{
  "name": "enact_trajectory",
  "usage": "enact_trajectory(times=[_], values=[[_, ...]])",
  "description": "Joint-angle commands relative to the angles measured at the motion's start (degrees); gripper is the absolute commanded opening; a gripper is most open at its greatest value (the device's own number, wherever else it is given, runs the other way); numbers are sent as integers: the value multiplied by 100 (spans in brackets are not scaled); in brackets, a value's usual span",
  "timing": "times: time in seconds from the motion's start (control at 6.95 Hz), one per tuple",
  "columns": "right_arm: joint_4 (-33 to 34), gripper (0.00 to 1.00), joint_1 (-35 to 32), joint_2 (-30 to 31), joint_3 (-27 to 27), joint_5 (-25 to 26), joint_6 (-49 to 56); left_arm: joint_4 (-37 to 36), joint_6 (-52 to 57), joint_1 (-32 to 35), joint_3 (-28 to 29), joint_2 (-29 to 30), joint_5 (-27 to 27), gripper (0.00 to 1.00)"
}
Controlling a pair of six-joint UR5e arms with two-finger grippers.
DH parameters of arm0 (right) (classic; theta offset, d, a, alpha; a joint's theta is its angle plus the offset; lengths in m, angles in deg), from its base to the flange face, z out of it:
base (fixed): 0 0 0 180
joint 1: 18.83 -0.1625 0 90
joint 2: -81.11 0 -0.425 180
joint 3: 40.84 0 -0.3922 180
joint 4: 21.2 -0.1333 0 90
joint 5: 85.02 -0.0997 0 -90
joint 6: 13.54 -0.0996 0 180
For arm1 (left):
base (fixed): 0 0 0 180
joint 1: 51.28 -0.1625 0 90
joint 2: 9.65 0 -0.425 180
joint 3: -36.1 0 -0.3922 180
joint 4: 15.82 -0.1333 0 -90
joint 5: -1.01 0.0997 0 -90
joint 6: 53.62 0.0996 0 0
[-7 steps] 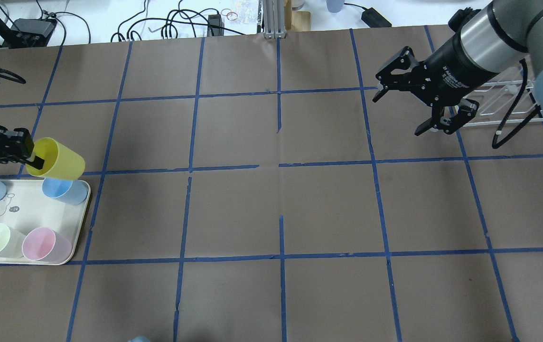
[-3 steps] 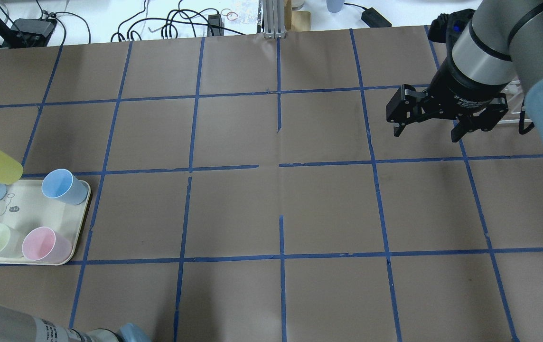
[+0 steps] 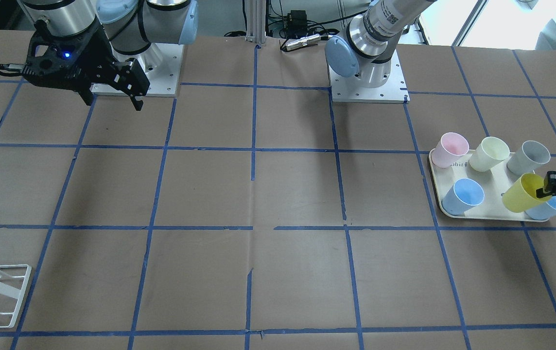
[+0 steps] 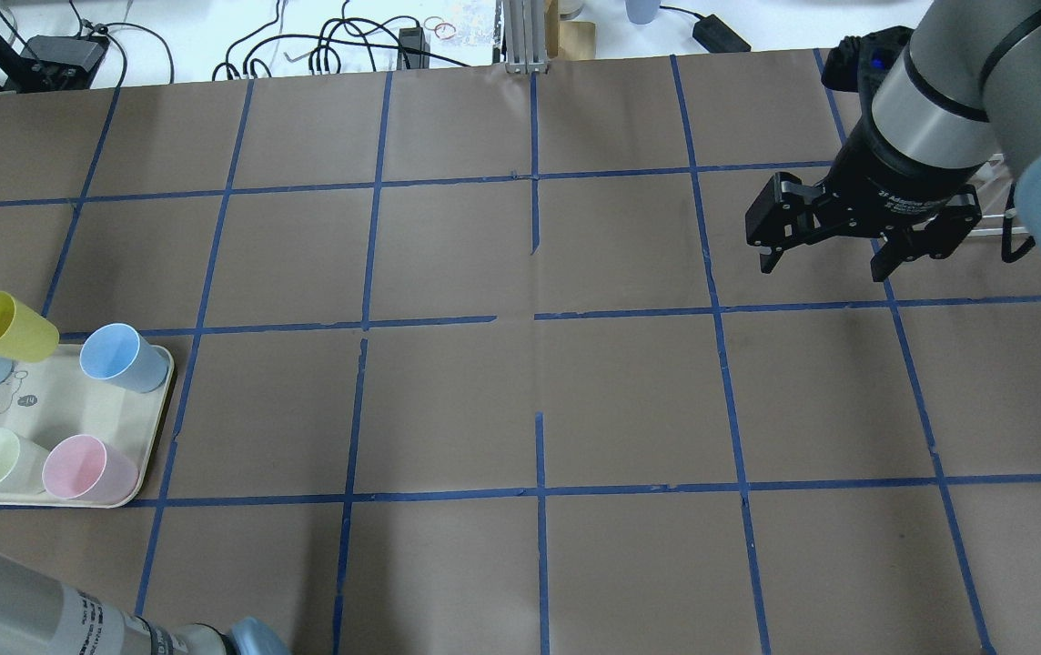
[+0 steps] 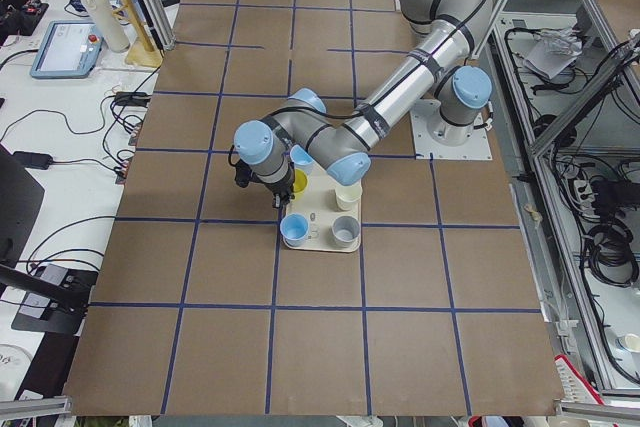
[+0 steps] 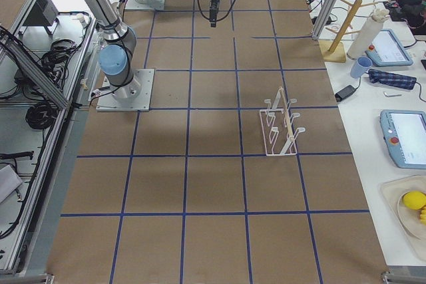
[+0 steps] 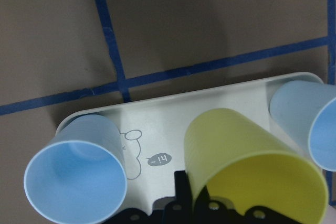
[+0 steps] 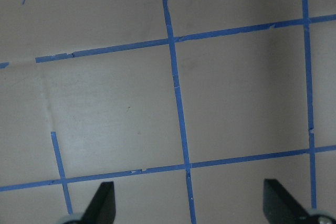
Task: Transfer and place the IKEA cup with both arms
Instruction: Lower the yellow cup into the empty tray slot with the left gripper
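From across the table: clamped on the rim of the IKEA cup [image 3: 520,195] with the left gripper [image 3: 547,187] at the view's right edge. Held tilted, mouth toward the gripper, base pointing away from it, over the outer side of the tray [image 3: 483,214]. Overlapping one blue cup [image 3: 548,208] just beside it, with a second blue cup [image 3: 462,196] near on the same tray. Far off at the opposite side, close to its own base, the right gripper [image 3: 112,103], fingers spread wide with nothing between them.

From overhead: at the far left edge again, pinched by the rim, hanging above the tray's back edge; well apart from the right gripper, which hovers spread over the brown paper.

From the table's left end: a patch of yellow right under the near arm's gripper, over the tray.

From the left wrist: filling the lower right of the view, rim against the black fingers at the bottom, between the two blue cups.

From the right wrist: two fingertips far apart at the bottom corners, only taped paper between.
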Motion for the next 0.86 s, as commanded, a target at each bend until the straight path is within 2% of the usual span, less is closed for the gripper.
enact_trajectory(times=[0.0, 0.72], values=[[-13, 100, 2, 64, -1, 0, 23, -72, 113, 25, -57, 107, 0, 0], [-13, 100, -6, 90, -9, 27, 15, -72, 131, 43, -189, 203, 0, 0]])
